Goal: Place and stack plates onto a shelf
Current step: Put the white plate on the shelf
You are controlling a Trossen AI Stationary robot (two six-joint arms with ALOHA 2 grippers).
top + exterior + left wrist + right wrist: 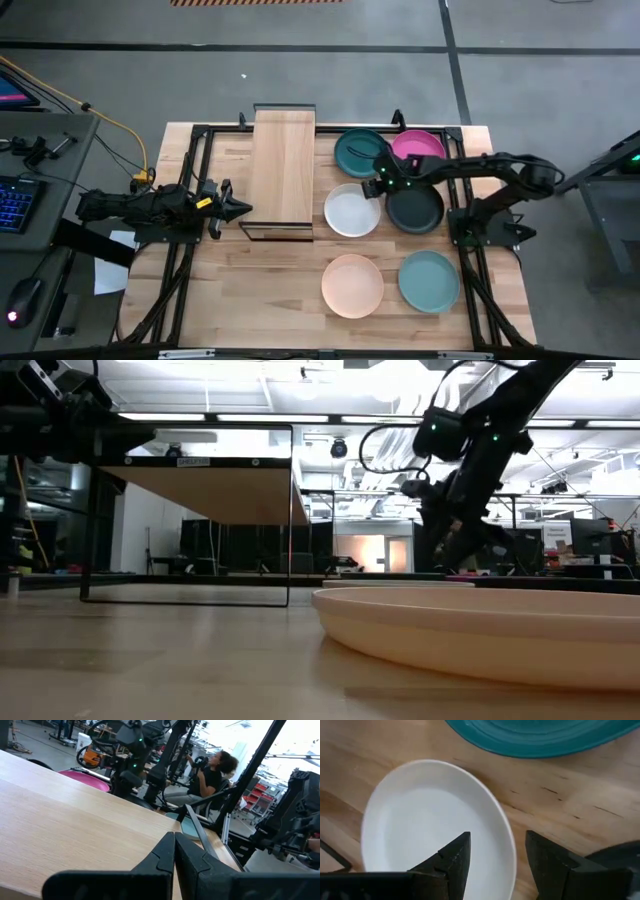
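White plate (351,211) sits flat on the worktop (270,290) at frame centre, just right of the shelf (283,166), ringed by the teal plate (357,150), black plate (415,210) and peach plate (352,285). Right claw (495,857) is over the white plate's right rim, released, fingers straddling the edge. Left claw (236,209) is clenched, level at the shelf's lower-left corner.

My right arm reaches in across the table from its base on the right side, elbow bent, wrist lights glowing green. My right gripper (495,851) points down, fingers spread apart with a clear gap between them. My left arm lies low and stretched out along the left side, and my left gripper (174,851) has its fingers pressed together, tips touching.
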